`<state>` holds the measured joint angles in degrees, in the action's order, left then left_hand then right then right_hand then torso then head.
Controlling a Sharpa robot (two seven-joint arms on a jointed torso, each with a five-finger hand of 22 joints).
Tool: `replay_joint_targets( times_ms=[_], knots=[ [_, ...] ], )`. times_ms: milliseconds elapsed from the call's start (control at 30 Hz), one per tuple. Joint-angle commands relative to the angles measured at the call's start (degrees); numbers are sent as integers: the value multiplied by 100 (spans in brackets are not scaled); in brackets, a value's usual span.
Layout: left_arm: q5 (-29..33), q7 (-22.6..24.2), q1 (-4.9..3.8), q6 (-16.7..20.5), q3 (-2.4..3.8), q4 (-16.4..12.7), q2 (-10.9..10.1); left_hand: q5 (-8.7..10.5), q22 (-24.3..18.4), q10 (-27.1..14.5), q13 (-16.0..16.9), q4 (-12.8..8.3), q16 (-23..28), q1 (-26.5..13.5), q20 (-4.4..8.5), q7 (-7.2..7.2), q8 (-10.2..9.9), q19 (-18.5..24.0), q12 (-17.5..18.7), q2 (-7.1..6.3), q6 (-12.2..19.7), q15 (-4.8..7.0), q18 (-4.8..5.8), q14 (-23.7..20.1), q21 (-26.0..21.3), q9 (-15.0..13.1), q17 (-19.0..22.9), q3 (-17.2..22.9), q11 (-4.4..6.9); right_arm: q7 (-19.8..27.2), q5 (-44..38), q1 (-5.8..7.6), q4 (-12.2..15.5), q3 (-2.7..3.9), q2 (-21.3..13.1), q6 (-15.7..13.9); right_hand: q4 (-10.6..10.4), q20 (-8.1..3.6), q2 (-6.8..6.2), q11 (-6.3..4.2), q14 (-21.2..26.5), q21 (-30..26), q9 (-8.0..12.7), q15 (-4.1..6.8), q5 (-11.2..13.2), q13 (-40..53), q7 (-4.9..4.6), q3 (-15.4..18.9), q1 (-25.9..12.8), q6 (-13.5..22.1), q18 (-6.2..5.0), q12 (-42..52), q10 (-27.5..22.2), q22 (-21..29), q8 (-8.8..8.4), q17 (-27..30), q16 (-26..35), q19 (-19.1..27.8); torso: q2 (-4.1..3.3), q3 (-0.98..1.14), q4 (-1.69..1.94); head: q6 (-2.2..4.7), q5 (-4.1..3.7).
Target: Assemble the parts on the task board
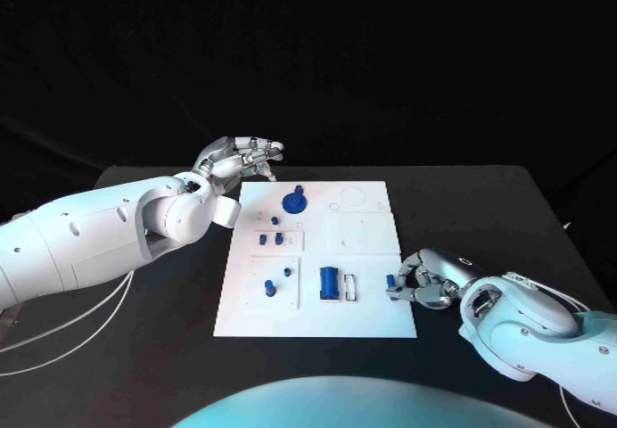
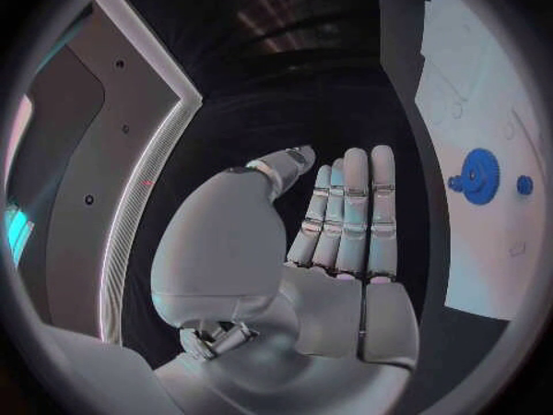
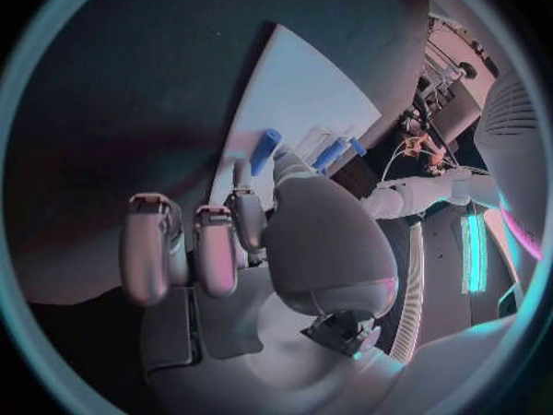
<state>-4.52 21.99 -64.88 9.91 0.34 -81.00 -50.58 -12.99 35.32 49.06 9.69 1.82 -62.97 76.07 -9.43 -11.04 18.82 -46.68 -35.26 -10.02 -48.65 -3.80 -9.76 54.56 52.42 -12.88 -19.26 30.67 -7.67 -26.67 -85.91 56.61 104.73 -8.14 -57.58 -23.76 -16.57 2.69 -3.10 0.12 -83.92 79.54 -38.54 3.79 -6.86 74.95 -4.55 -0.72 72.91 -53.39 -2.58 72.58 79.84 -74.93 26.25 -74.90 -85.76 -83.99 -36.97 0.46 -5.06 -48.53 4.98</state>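
At the white task board's (image 1: 366, 321) right edge, right hand (image 1: 424, 278) pinches a small blue peg (image 1: 390, 282); left hand (image 1: 239, 160) open; several parts remain unassembled

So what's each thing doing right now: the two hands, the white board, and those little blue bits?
left hand: open, holding nothing, past the board's far left corner.
right hand: pinching a small blue peg at the board's right edge.
task board: lying flat on the table.
blue gear: resting on the board's far part.
blue cylinder: lying on its side in its holder.
small blue pegs: standing on the board.
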Motion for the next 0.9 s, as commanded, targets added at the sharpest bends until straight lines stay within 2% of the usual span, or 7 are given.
replay_joint_targets(
  times_ms=[33,200,333,400,567,633,900],
  knots=[
    [-15,31,-3,-71,4,-19,8,-35,-5,-41,9,35,-25,-39,-31,-3,34,-15,-19,19,47,-10,-71,-34,-36,-5,9,-3,2,-3,-110,-41,-72,-1,66,12,6,26,31,9,-406,22,9,-39,-37,74,11,-21,10,-42,49,12,6,-1232,-17,-506,-7,-210,1,-3,6,-8,3],
    [-15,29,-3,-71,4,-18,7,-35,-5,-41,9,35,-25,-39,-31,-3,34,-15,-19,19,47,-10,-71,-34,-36,-5,9,-3,2,0,-125,-76,-133,-2,142,6,24,19,55,-2,-406,29,13,-29,-85,84,23,-80,155,-56,50,21,12,-1234,-34,-511,-7,-212,-1,1,9,-22,7],
    [-15,28,-3,-71,4,-17,5,-35,-5,-41,9,35,-25,-39,-31,-3,34,-15,-19,19,47,-10,-71,-34,-36,-5,9,-3,2,-11,-182,-91,-173,-2,188,30,88,-1,93,-31,-408,36,31,-5,-265,89,53,-270,528,-74,51,18,9,-1236,-75,-521,-9,-215,4,-5,2,-31,11],
    [-15,28,-3,-71,4,-18,5,-35,-5,-41,9,35,-25,-39,-31,-3,34,-15,-19,19,47,-10,-71,-34,-36,-5,9,-3,2,-20,-210,-96,-191,-3,203,51,123,-21,115,-45,-410,43,56,12,83,88,66,-536,817,-92,53,7,0,-1238,-119,-537,-13,-217,4,-5,2,-31,11],
    [-15,24,-3,-69,4,-21,1,-35,-5,-41,9,35,-25,-39,-31,-3,34,-15,-19,19,47,-10,-71,-34,-36,-5,9,-3,2,-58,-313,-108,-222,-5,238,154,192,-36,-62,-63,-413,61,86,26,-129,94,86,-1014,1125,-156,57,-2,-5,-1243,-168,-554,-16,-223,1,-2,-3,-34,17],
    [-15,23,-3,-69,4,-21,0,-35,-5,-41,9,35,-25,-39,-31,-3,34,-15,-19,19,47,-10,-71,-34,-36,-5,9,-3,2,-78,-358,-112,-227,-6,249,212,291,-47,-163,-72,-413,59,95,37,-404,93,95,-1288,1285,-183,56,-12,-15,-1242,-184,-557,-15,-222,6,-2,-4,-37,19],
    [-15,5,-3,-76,4,-23,-2,-37,-8,-47,9,32,-28,-27,-30,-2,38,-20,-28,24,49,-8,-72,-38,-41,-9,11,5,3,-229,-433,-117,-218,-9,270,268,484,-57,-548,-85,-410,75,-9,45,-536,96,111,-2442,992,-227,60,-24,22,-1245,-127,-552,-1,-225,6,-2,-8,-27,10]
  ],
)
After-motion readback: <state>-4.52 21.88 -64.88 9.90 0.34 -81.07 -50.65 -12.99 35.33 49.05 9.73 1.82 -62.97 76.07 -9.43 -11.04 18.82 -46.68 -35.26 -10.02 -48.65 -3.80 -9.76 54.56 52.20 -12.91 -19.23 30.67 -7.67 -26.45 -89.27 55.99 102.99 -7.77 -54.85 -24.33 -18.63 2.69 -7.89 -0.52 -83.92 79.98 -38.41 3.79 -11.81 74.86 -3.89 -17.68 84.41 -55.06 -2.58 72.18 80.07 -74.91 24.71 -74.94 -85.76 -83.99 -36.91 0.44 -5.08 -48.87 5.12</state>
